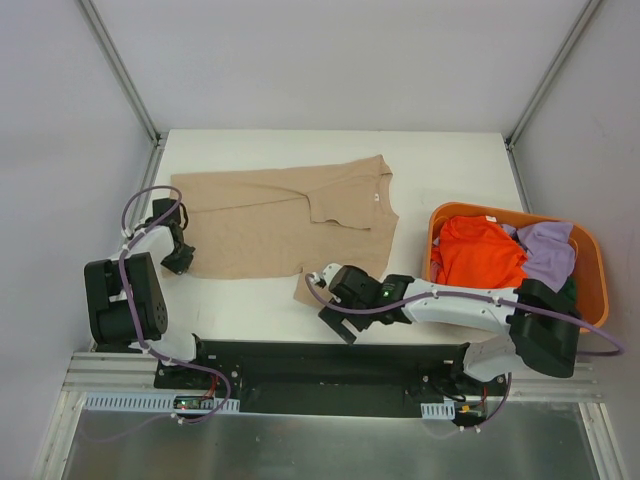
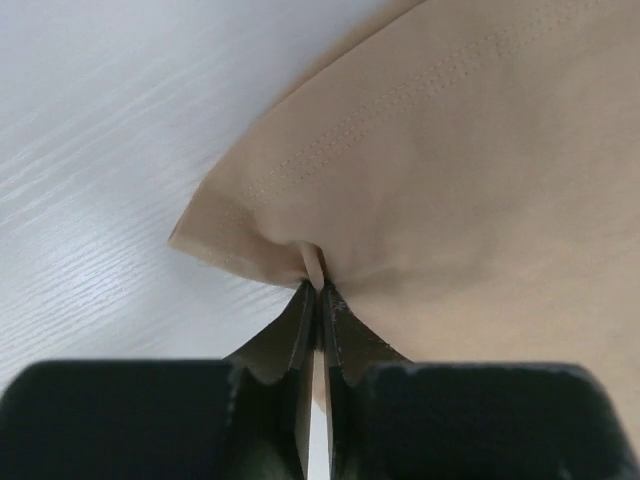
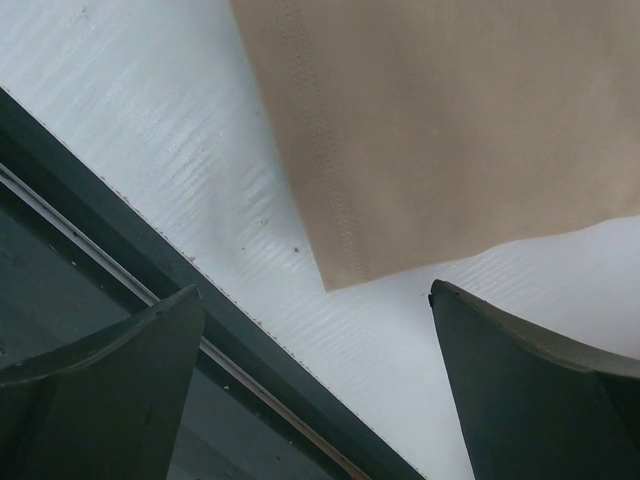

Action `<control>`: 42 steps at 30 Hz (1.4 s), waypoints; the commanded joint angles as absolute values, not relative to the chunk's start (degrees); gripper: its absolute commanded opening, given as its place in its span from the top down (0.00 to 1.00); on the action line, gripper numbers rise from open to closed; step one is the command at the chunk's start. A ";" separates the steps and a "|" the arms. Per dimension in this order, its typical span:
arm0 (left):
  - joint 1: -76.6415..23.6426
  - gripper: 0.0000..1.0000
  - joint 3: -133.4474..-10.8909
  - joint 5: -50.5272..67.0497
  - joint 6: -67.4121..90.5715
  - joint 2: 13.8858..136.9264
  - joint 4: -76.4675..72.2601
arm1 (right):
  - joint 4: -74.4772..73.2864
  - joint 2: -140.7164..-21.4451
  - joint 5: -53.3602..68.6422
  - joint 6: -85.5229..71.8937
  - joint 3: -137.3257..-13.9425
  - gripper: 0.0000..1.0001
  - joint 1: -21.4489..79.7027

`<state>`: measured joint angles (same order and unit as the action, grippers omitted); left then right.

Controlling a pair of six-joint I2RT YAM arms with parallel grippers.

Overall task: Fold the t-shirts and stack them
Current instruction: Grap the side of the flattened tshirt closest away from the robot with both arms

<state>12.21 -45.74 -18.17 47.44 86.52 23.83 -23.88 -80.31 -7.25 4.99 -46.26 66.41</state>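
In the top view, the tan t-shirt (image 1: 285, 225) lies spread on the white counter (image 1: 450, 170), left of centre. Its neckline points toward the right of the frame, and part of the cloth is folded over itself. The left hand (image 2: 318, 298) sits at the shirt's lower left edge. Its wrist view shows the two dark fingers pressed together with a small pucker of tan cloth pinched between their tips, beside a stitched hem. The cloth draws into soft creases around that pinch.

The right hand (image 3: 320, 385) is at the shirt's lower right corner, near the bottom centre of the top view. Its fingers stand wide apart and hold nothing. In its wrist view, the hemmed corner of the shirt lies flat on the counter in the gap between them, touching neither finger.

At the right edge of the top view stands an orange basket (image 1: 600, 285). In it, an orange t-shirt (image 1: 478, 252) is heaped beside a lavender t-shirt (image 1: 547, 250).
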 commanded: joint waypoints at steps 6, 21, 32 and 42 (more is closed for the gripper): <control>13.36 1.00 -45.71 -14.59 43.68 87.99 24.17 | -23.99 -83.05 -4.84 8.08 -50.09 0.07 68.38; 13.27 1.00 -43.68 -15.29 44.21 84.90 22.15 | -24.70 -91.14 -3.87 10.55 -50.36 0.51 65.65; 13.36 1.00 -43.07 -16.87 43.07 82.62 21.53 | -23.21 -93.16 -6.15 8.88 -48.69 0.72 64.07; 13.36 1.00 -40.44 -18.53 42.89 76.22 22.15 | -22.50 -82.11 -0.63 7.91 -44.56 0.99 70.04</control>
